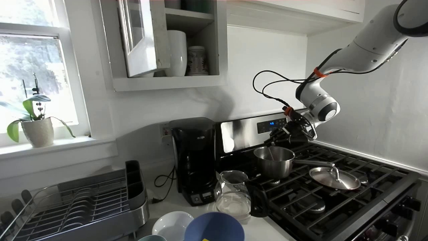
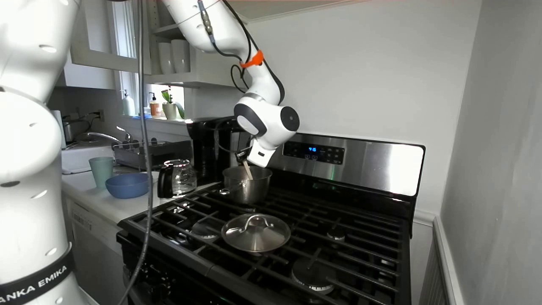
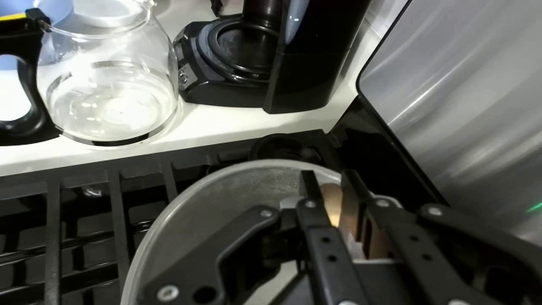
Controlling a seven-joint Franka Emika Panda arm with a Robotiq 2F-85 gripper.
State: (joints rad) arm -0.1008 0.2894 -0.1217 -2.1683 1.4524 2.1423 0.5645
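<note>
- In an exterior view, you have the tool [image 1: 268, 142] just above the stainless-steel saucepan [image 1: 274, 166], with the wooden utensil [image 1: 271, 154] slanting down into that pan on the gas stove [image 1: 381, 201].
- There the utensil's long axis stands steep but tilted: the upper end sits at your tool, the lower end leans to the right of that view and goes out of sight behind the rim.
- The saucepan's handle [image 1: 312, 162] points right, toward the metal lid [image 1: 327, 179].
- In an exterior view, the wooden utensil [image 2: 249, 171] likewise runs from upper left to lower right, its lower end hidden inside the pan; the lid [image 2: 256, 237] lies nearer the camera.
- In the wrist view, you can see your tool grasping the utensil, its wood showing between the two fingers [image 3: 312, 188]; so little shows that you cannot read its axis there.
- Beyond the pan's rim, the glass carafe [image 3: 110, 110] and the drip coffee maker [image 3: 237, 97] stand on the counter [image 3: 211, 125].
</note>
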